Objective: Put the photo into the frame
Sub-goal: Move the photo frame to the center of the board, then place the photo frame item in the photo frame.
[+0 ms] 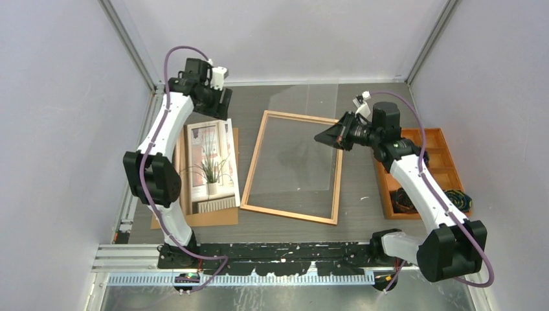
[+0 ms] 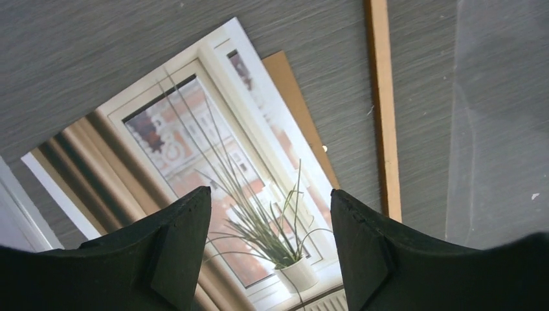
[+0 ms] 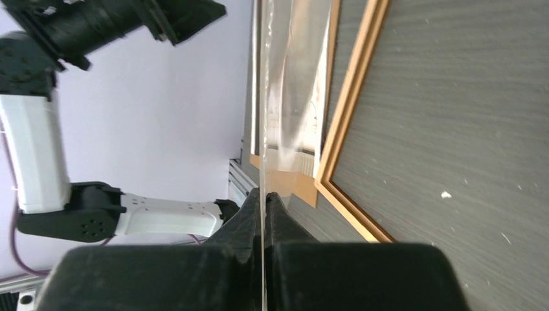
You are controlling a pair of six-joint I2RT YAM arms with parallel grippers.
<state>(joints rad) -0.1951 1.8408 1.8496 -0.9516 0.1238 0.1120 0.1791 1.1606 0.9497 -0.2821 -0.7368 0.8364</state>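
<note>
Photo (image 1: pixel 210 165) lies face up on a brown board (image 1: pixel 213 219) by the left edge of the surface, beside the frame (image 1: pixel 288 214). Left claw (image 2: pixel 270 194) hangs wide over it; right claw (image 3: pixel 264 197) pinches the clear pane (image 3: pixel 294 78). I think it is better to lower onto one photo edge and close gently, leaving the board.

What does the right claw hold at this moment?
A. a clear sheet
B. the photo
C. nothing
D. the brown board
A: the right claw is shut on a clear sheet seen edge-on; the photo lies flat on the brown board.
</note>
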